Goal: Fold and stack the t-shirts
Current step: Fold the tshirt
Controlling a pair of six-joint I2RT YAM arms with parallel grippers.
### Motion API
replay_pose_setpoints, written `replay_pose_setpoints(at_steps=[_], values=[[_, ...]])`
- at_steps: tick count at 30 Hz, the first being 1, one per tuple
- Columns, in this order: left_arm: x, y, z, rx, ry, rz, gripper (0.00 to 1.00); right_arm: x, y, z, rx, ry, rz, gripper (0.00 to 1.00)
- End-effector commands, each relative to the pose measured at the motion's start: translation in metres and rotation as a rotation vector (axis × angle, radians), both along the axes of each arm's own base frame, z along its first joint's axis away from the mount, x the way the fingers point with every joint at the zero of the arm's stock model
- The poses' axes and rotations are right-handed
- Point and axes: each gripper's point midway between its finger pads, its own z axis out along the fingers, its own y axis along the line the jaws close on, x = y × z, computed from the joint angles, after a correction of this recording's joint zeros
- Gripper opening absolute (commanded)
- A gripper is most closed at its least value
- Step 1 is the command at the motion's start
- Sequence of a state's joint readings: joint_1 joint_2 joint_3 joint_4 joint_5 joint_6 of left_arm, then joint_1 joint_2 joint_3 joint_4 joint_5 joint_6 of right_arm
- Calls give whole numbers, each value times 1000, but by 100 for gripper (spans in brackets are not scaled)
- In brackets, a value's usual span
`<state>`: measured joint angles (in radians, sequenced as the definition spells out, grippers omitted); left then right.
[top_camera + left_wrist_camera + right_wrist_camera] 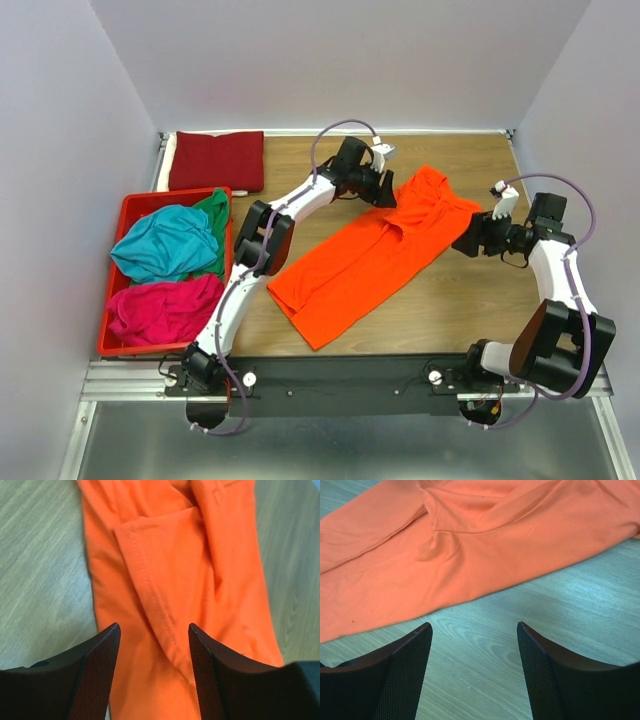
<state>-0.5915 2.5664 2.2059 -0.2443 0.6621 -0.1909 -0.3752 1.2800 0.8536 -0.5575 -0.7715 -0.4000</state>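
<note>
I'm hovering my left claw [154, 630] and right claw [474, 627], both released, at the partly folded bright orange cloth tee [370, 260] on the middle of the tabletop [450, 320]; one dark red folded tee [217, 160] is sitting done far left, others waiting in the red plastic crate [150, 198].

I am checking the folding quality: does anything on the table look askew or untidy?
Yes. The orange t-shirt lies diagonally on the table, its far end bunched in uneven folds. The dark red t-shirt, by contrast, sits neatly folded at the far left corner.
</note>
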Motion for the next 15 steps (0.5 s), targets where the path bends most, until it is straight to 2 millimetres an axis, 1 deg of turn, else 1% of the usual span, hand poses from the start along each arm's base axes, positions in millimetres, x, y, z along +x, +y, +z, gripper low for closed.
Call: replay_pose_setpoints(at_steps=[1, 2, 4, 8, 9, 13, 15], values=[[6, -3, -23, 62, 14, 60, 64, 0, 3, 8, 26, -33, 10, 75], [7, -5, -19, 67, 9, 67, 64, 0, 3, 8, 26, -31, 8, 75], [6, -6, -26, 76, 20, 67, 64, 0, 3, 9, 25, -35, 9, 75], [1, -5, -39, 104, 43, 76, 60, -1, 3, 9, 24, -38, 7, 75], [-1, -6, -43, 108, 54, 71, 53, -1, 2, 10, 26, -39, 6, 75], [-1, -6, -51, 116, 76, 86, 51, -1, 2, 10, 29, -38, 4, 75], [4, -6, -49, 118, 70, 113, 42, -1, 1, 10, 30, -37, 2, 75]])
